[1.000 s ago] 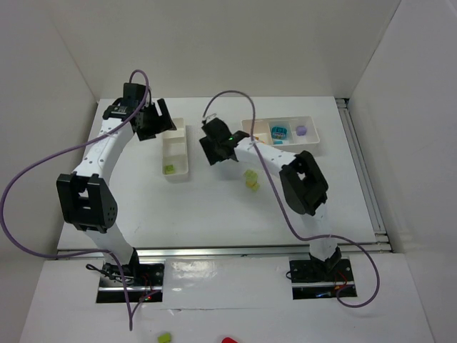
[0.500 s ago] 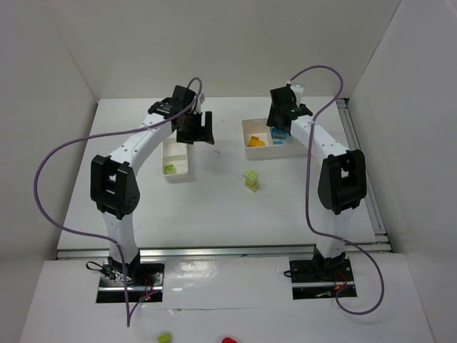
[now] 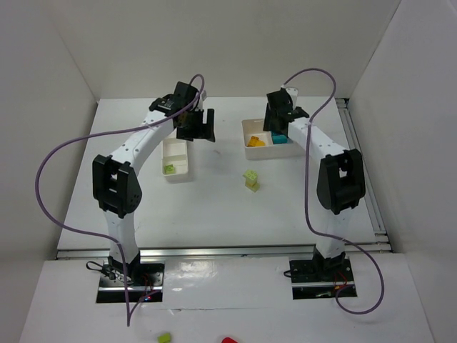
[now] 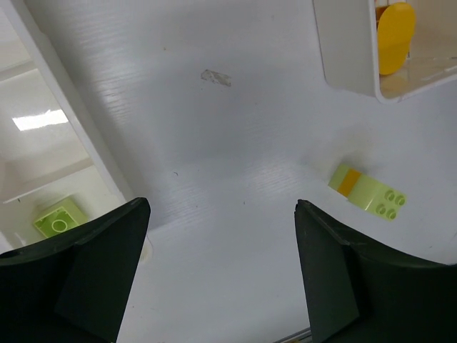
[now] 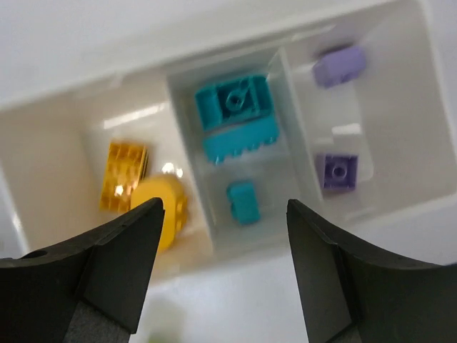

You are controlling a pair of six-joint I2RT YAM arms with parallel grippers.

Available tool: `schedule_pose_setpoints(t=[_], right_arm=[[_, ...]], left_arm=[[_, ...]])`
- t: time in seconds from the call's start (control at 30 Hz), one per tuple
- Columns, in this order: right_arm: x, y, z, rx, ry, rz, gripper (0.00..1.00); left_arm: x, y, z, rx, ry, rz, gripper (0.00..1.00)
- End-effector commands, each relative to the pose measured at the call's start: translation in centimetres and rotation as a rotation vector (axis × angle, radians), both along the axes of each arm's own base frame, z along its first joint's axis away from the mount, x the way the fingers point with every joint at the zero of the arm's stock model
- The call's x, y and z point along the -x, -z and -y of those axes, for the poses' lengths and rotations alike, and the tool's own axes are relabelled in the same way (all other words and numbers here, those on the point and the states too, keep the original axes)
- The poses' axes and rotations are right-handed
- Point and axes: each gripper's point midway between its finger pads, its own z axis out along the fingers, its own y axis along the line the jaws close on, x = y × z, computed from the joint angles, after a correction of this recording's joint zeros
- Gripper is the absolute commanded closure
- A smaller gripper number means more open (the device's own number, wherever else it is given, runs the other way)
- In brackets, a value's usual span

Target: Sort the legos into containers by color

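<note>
My left gripper (image 3: 197, 128) hangs open and empty above bare table between the two containers; in its wrist view the table shows with the lime stack and parts of both containers. A lime stack with a yellow-orange brick (image 3: 250, 179) (image 4: 366, 191) lies loose on the table. One lime lego (image 3: 169, 169) (image 4: 58, 221) sits in the narrow tray (image 3: 176, 146). My right gripper (image 3: 277, 120) (image 5: 224, 209) is open and empty over the wider tray (image 3: 246, 128) (image 5: 400, 207). That tray holds yellow-orange legos (image 5: 125, 176), teal legos (image 5: 235, 103) and purple legos (image 5: 335, 171) in separate compartments.
White walls enclose the table on three sides, and a metal rail (image 3: 360, 171) runs along the right edge. Purple cables (image 3: 43, 179) loop off both arms. A lime piece (image 3: 165, 336) and a red piece (image 3: 228, 341) lie off the table in front of the bases.
The left arm swung right, from left of the narrow tray to between the trays. The right arm moved from mid-table to above the wider tray, then shifted slightly left.
</note>
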Motion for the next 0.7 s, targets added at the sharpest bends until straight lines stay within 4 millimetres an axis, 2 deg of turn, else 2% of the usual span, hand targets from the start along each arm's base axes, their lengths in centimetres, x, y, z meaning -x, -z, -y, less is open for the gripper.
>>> schedule_pose_setpoints(t=[0.0, 0.03, 0.07, 0.1, 0.13, 0.17, 0.2, 0.23, 0.3, 0.33, 0.4, 0.53, 0.67], right_arm=[[3.2, -5.4, -4.1, -0.004, -0.227, 0.087, 0.24], [5.1, -3.9, -6.5, -0.002, -0.34, 0.056, 0.21], [6.9, -4.7, -8.3, -0.007, -0.472, 0.06, 0.19], [8.2, -4.4, -9.5, -0.006, -0.538, 0.046, 0.19], [10.1, -2.7, -10.2, 0.004, -0.593, -0.01, 0.17], [11.6, -2.5, -11.7, 0.002, -0.66, -0.028, 0.15], [12.6, -2.5, -12.4, -0.01, -0.712, -0.049, 0.15], [14.0, -1.4, -12.4, 0.003, -0.738, -0.109, 0.14], [15.3, -0.9, -13.0, -0.01, -0.788, -0.151, 0.14], [16.2, 0.3, -13.0, -0.01, -0.802, -0.188, 0.13], [16.9, 1.1, -13.1, -0.018, -0.826, -0.215, 0.13], [17.1, 2.9, -12.5, 0.004, -0.809, -0.247, 0.13], [17.2, 3.4, -12.9, -0.036, -0.822, -0.242, 0.13]], left_arm=[[-0.6, -1.1, -0.5, -0.034, -0.006, 0.038, 0.08], [-0.7, -1.0, -0.7, -0.045, -0.014, 0.042, 0.08], [-0.9, -1.5, -1.4, -0.05, -0.032, 0.055, 0.08], [-1.0, -1.5, -1.4, -0.05, -0.032, 0.055, 0.08], [-1.2, -1.5, -2.0, -0.059, -0.048, 0.058, 0.08], [-1.1, -1.9, -2.1, -0.056, -0.048, 0.067, 0.08], [-1.2, -1.9, -2.2, -0.064, -0.055, 0.07, 0.08], [-1.3, -1.9, -2.4, -0.072, -0.061, 0.072, 0.08], [-1.5, -2.2, -2.5, -0.075, -0.067, 0.083, 0.08], [-1.6, -2.6, -2.4, -0.072, -0.067, 0.092, 0.08], [-1.5, -2.6, -2.2, -0.057, -0.069, 0.086, 0.08], [-1.6, -2.9, -2.0, -0.047, -0.063, 0.092, 0.08], [-1.5, -2.5, -2.2, -0.055, -0.079, 0.081, 0.08]])
